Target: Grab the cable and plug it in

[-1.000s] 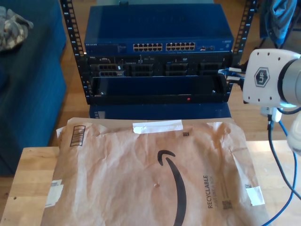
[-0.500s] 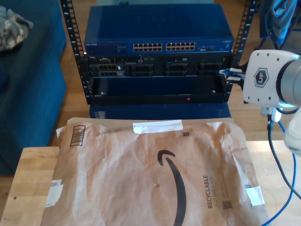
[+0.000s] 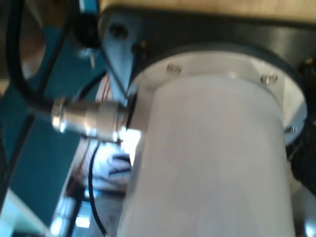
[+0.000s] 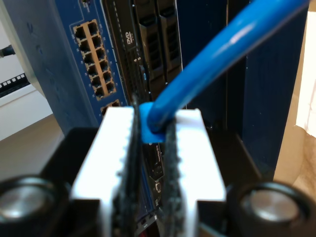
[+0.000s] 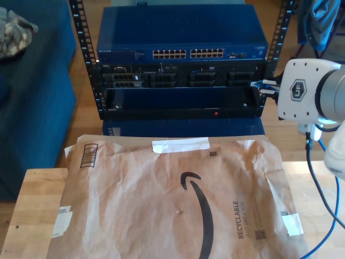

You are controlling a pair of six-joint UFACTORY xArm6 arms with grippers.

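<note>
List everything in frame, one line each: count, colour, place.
network switch: 1, blue, top of the rack
server unit: 1, black, under the switch
paper mailer: 1, brown, on the wooden table
sofa: 1, blue, exterior view's left
cable: 1, bright blue, pinched in my second claw, slack trailing down at the exterior view's right
second claw: 1, white pads, closed on the cable, facing the rack
arm: 1, white, exterior view's right
</note>
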